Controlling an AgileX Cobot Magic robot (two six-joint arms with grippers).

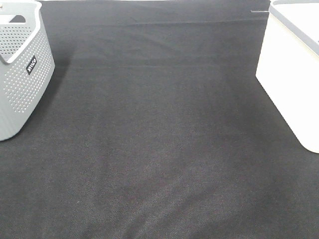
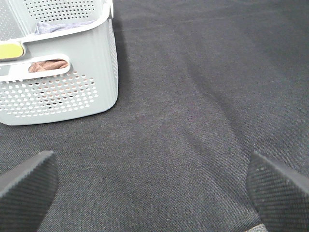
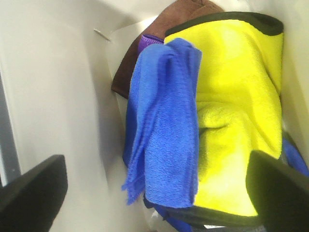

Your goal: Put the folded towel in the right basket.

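Towel (image 3: 166,121) is blue microfibre w/ fine looped pile, folded into a long narrow strip; one loose corner w/ a ragged edge is seen at the end nearer the right gripper (image 3: 157,191). It is found inside the right basket (image 3: 58,87), the white one at the right edge of the ext. high view (image 1: 291,84), draped over a yellow towel (image 3: 236,121) w/ dark trim. Its long axis is laid roughly parallel to the basket's white wall. The far end is pointed at a brown cloth (image 3: 183,12) and a bit of purple cloth (image 3: 147,42); the ragged end is pointed back toward the gripper. Right gripper's jaws are spread wide above the pile, nothing clamped.

Left gripper (image 2: 153,183) is likewise held wide apart w/ nothing in it, over the black cloth (image 1: 159,149) near the grey perforated basket (image 2: 72,92), in which pinkish fabric (image 2: 48,65) is seen through the handle slot.
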